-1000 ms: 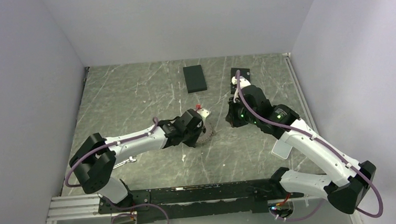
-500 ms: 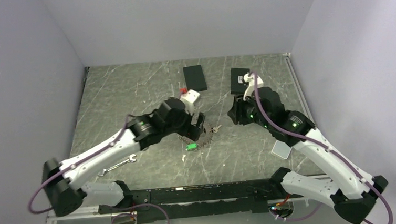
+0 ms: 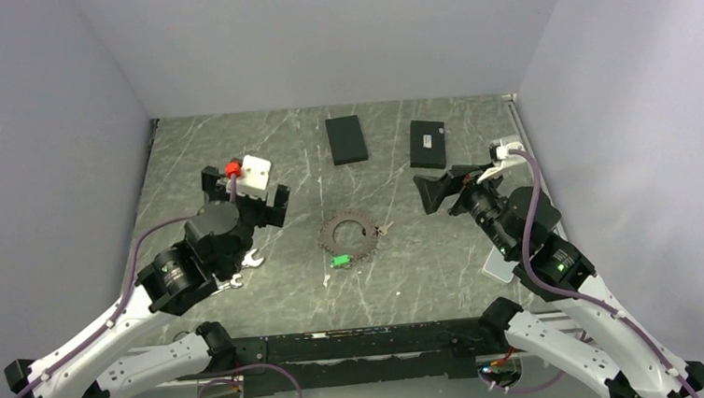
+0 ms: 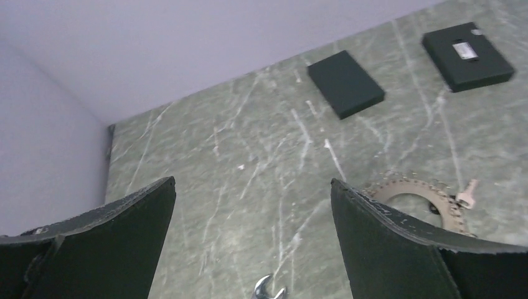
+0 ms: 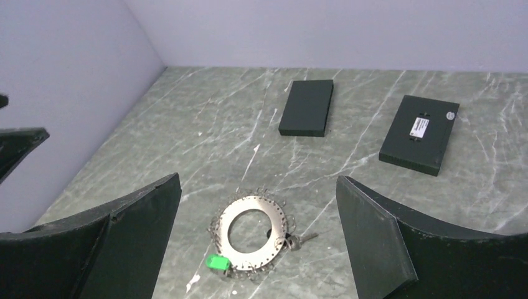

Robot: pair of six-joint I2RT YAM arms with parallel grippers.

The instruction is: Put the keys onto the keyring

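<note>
The keyring (image 3: 329,231) lies flat on the marble table, a toothed metal ring with an open centre, also seen in the right wrist view (image 5: 278,230) and partly in the left wrist view (image 4: 423,187). A green-tagged key (image 3: 339,262) (image 5: 216,262) hangs at its near edge and a silver key (image 3: 383,228) (image 5: 299,240) (image 4: 466,193) at its right edge. My left gripper (image 3: 244,186) (image 4: 253,180) hovers left of the ring, open and empty. My right gripper (image 3: 441,185) (image 5: 258,177) hovers to the ring's right, facing it, open and empty.
Two flat black boxes (image 3: 346,138) (image 3: 427,143) lie at the back of the table. A small silver wrench (image 3: 237,280) (image 4: 269,289) rests under the left arm. A small pale fleck (image 3: 327,280) sits just in front of the ring. Walls close in the left, back and right.
Both grippers have opened and drawn back from the keyring, the left arm to the left and the right arm to the right. The ring now lies free on the table.
</note>
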